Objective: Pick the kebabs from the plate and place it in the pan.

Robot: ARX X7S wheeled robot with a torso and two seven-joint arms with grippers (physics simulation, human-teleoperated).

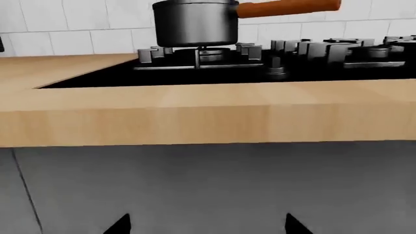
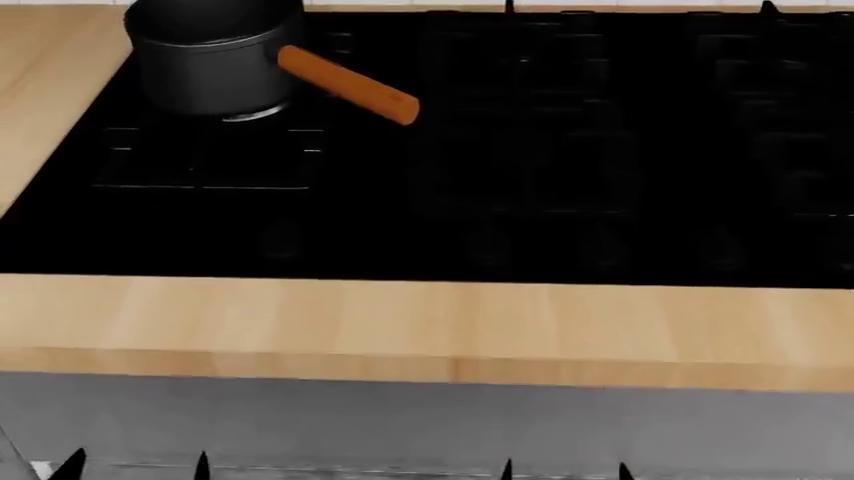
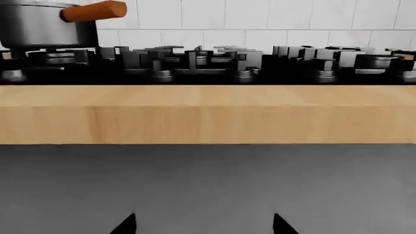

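Head view: pan (image 2: pixel 214 60) on hob, empty-looking | kebabs, plate unseen | both grippers' tips apart, empty | pick pending

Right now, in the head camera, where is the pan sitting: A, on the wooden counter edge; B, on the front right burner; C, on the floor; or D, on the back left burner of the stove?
D: the pan stands on the far left burner of the black stove, its orange handle angling toward the middle.
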